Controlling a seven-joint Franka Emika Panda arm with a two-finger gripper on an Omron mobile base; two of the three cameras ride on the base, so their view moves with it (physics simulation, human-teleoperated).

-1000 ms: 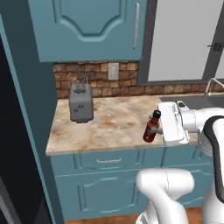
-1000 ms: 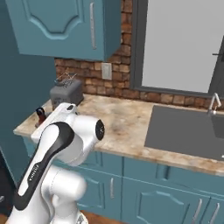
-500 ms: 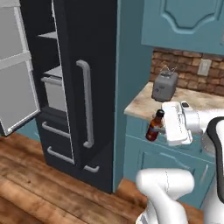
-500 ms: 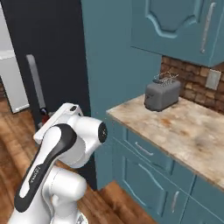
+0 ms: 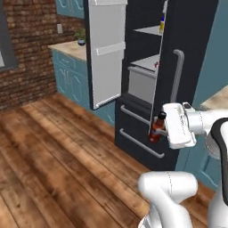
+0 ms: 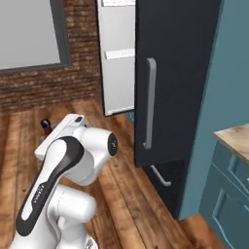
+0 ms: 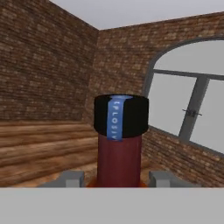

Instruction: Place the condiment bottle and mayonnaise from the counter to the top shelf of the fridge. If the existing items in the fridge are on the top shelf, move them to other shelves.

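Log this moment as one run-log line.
phase: carrying to fridge | gripper: shut on condiment bottle, upright | fridge: left door open, shelves visible | placement on top shelf: not yet done

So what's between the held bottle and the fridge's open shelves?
The fridge's right door: in the left base view it stands between the bottle in the hand and the fridge shelves.
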